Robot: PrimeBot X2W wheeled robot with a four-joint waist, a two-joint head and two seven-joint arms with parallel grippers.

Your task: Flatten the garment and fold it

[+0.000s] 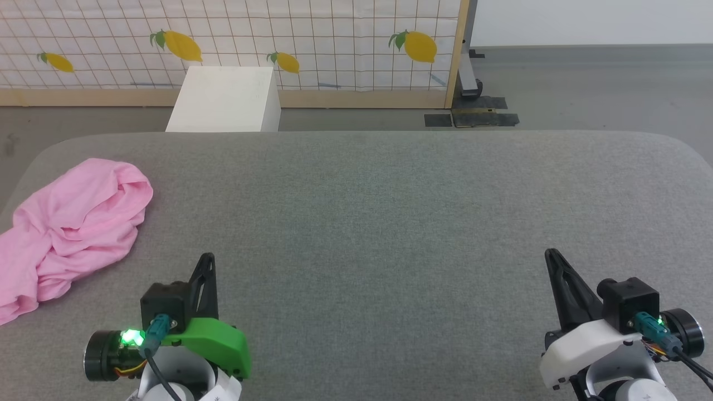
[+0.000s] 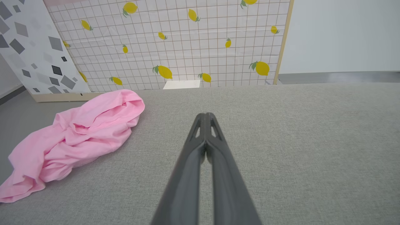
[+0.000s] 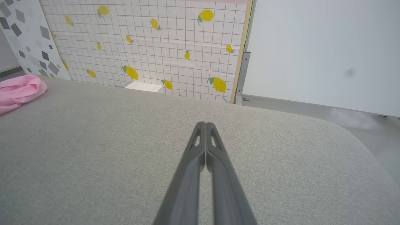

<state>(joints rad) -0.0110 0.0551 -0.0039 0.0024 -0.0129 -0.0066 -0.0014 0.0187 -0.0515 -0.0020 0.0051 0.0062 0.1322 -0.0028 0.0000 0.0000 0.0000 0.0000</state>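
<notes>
Nothing done yet: the garment (image 1: pixel 72 223) is a crumpled heap at the left edge of the grey table (image 1: pixel 390 223), neither spread nor folded, so all the flattening and folding is left. Long axis runs diagonally, bulky rounded end pointing far-right, thinner end trailing near-left out of the head view; can't tell waistband from legs. My left gripper (image 1: pixel 207 259) and right gripper (image 1: pixel 551 255) are both pinched closed, empty, at the near side; left is closer to the cloth, not touching
</notes>
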